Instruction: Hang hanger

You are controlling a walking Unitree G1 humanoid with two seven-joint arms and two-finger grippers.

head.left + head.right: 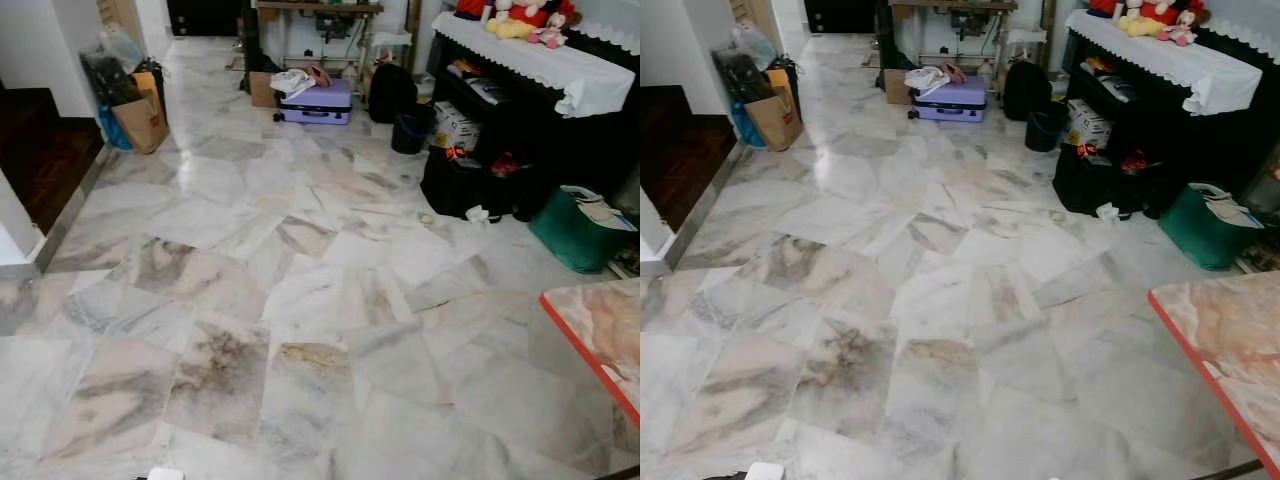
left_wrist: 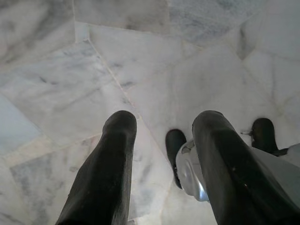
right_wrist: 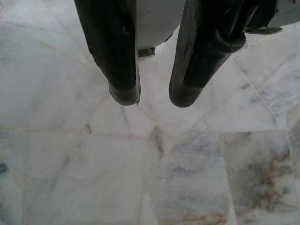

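Observation:
My right gripper (image 3: 152, 96) hangs over the marble floor (image 3: 93, 154). A black curved bar, which looks like part of a hanger (image 3: 232, 40), lies tight against one of its fingers (image 3: 194, 70). The finger tips stay a little apart and the grip itself is hidden higher up. My left gripper (image 2: 164, 126) is open and empty, pointing down at the floor beside my black feet (image 2: 176, 145). No rail or rack can be made out in the eye views.
Marble floor (image 1: 300, 300) stretches ahead. A red-edged table (image 1: 600, 335) stands near right, with a green basket (image 1: 575, 230) and black bags (image 1: 455, 185) beyond it under a dark shelf (image 1: 540, 60). A purple suitcase (image 1: 318, 103) lies far ahead. A paper bag (image 1: 143, 122) and a dark wooden step (image 1: 40, 150) are at left.

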